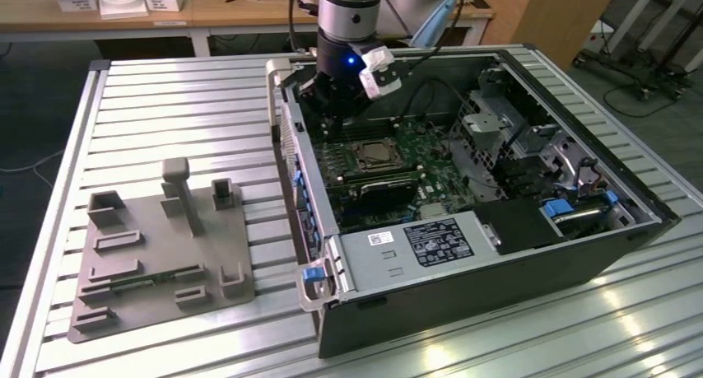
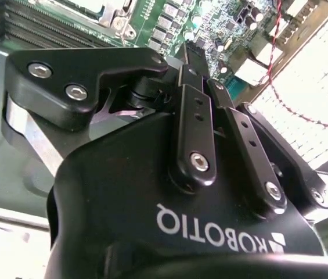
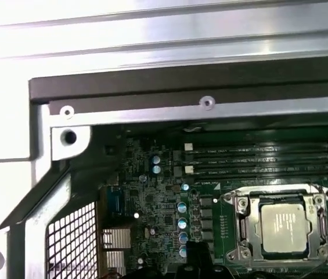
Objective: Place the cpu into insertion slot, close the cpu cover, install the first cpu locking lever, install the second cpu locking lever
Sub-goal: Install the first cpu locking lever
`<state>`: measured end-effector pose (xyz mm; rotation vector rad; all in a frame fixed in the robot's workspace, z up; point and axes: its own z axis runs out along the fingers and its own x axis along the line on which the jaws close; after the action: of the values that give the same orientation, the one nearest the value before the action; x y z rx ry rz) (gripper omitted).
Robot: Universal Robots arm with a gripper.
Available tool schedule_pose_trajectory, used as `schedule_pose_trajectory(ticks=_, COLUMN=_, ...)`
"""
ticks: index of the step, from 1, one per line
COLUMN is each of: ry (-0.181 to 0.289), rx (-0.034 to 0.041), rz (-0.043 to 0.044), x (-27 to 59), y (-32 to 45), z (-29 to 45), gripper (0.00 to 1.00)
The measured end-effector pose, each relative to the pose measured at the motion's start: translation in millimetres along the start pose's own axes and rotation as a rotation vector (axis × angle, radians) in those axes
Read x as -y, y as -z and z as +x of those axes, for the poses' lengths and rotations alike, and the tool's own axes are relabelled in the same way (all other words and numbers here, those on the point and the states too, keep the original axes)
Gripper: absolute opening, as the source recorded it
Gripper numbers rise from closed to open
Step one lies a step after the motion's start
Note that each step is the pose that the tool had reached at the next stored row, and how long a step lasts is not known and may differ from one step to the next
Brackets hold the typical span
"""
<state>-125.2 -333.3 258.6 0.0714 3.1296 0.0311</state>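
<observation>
The cpu (image 3: 285, 225) is a pale silver square lying flat in the motherboard socket, also seen in the exterior view (image 1: 379, 153). The cpu cover (image 3: 246, 224), a thin metal frame, lies down flat around the chip's edges. My gripper (image 2: 201, 61) is shut with nothing between its black fingers. It hangs inside the open computer case (image 1: 483, 254) over the motherboard's corner, beside the socket and apart from it. In the exterior view the gripper (image 1: 335, 124) sits just behind the socket, near the case's rear wall. I cannot make out how the locking levers stand.
A grey fixture plate (image 1: 154, 246) with upright blocks lies on the slatted table at the exterior view's left. A labelled grey box (image 1: 423, 245) fills the case's near end. Memory slots (image 3: 256, 160) run beside the socket. A mesh grille (image 3: 71, 244) and the case wall (image 3: 152, 87) are close by.
</observation>
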Motion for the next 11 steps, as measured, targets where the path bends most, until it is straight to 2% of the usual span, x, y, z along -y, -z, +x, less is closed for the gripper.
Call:
schedule_pose_trajectory(ticks=4, ry=0.045, rx=-0.0009, rz=-0.0005, x=-1.5, y=-0.2, z=0.0, gripper=0.1)
schedule_pose_trajectory(ticks=11, ry=0.06, rx=-0.0012, rz=-0.0007, x=-13.7, y=-0.5, z=0.6, gripper=0.1)
